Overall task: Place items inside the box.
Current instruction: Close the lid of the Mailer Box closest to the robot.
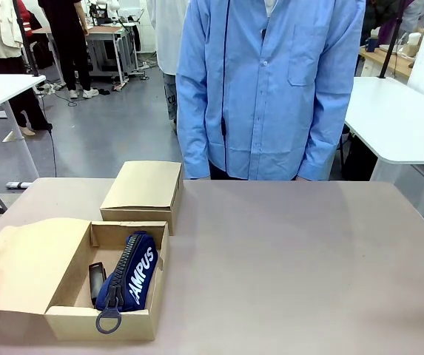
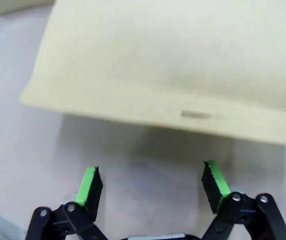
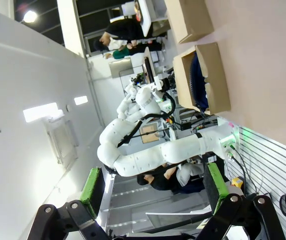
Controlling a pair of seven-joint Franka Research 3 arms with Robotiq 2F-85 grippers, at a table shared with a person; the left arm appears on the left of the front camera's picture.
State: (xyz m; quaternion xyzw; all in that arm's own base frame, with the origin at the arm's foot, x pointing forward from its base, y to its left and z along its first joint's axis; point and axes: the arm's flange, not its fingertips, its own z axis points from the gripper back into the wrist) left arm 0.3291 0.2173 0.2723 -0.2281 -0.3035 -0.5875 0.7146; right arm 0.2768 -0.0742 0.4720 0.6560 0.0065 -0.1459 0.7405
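box [image 1: 123,322]: holding navy pouch [image 1: 132,272] + black item | left gripper [image 2: 150,186]: hovering agape beside flap | right gripper [image 3: 152,186]: jaws spread, gripping nothing

navy pouch [image 1: 134,270] (white lettering), tan box [image 1: 101,324], blue shirt [image 1: 271,89]

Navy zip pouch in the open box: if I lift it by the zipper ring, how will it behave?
The navy pouch looks like soft fabric, so it would probably sag and swing rather than stay stiff. It bulges, so it may hold contents and feel heavier than it looks. Its ring pull hangs over the box front wall and could snag on the rim.
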